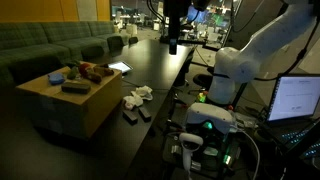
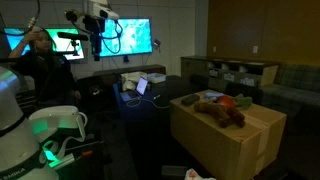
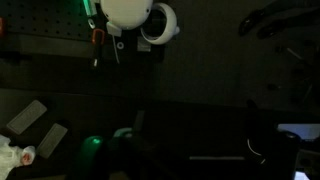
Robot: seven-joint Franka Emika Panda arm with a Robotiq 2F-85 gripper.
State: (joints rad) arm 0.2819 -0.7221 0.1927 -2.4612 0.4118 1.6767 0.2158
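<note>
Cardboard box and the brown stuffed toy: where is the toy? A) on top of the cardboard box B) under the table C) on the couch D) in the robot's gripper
A: in an exterior view the brown stuffed toy lies on top of the cardboard box, while the gripper hangs far off with nothing in it.

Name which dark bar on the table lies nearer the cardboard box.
The bar on the left of an exterior view, closer to the cardboard box; its twin lies farther off.
</note>
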